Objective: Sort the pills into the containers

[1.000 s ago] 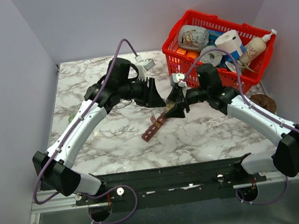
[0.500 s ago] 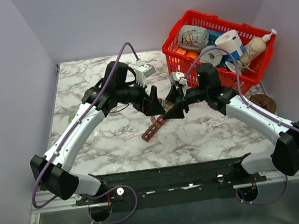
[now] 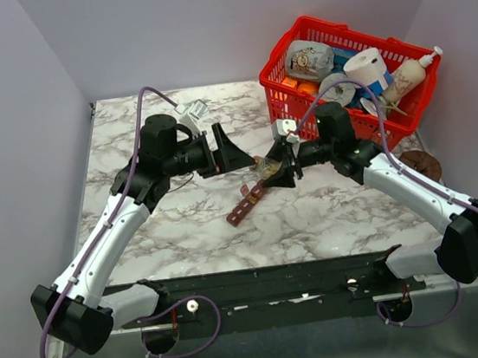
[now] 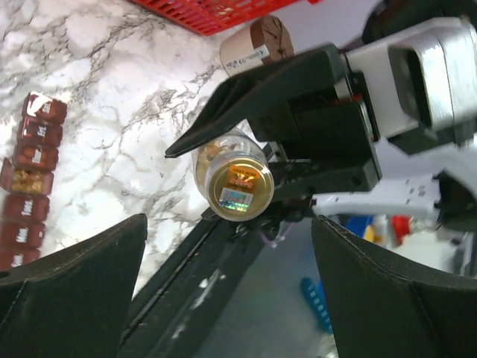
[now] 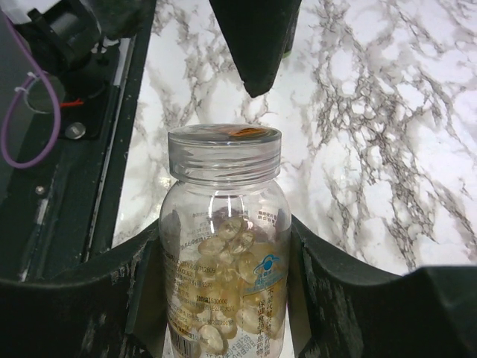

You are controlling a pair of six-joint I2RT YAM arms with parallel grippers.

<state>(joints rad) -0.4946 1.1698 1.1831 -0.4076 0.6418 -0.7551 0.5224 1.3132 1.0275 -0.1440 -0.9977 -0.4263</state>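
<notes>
Inside the clear bottle (image 5: 223,246) the pills (image 5: 221,309) are sitting as a pale yellowish heap. The bottle is being held above the bench (image 3: 167,231) between the two arms, clamped round its body by the right end effector (image 3: 275,171). Its long axis is lying close to level, and the screw cap (image 4: 240,190) is pointing straight at the left end effector (image 3: 241,157). That one is standing wide and empty just short of the cap, not touching it. From the left wrist the cap is facing the camera nearly head-on, so the cap and the line of approach are looking well matched. By my reading the left arm is the one placed to take the cap, since the lid is on and no pill is getting out until it comes off. Just below the bottle, toward the arm bases, the pill organiser strip (image 3: 246,202) is lying flat on the bench with its row of compartments running diagonally, apart from both end effectors. One compartment seems to be showing something tan, though I cannot tell what. Farther right a red wire-mesh basket (image 3: 299,102) of oddments and a brown-capped cylinder (image 4: 257,43) are sitting well clear. Only the right fingers flanking the bottle are narrowing the room around the cap.
</notes>
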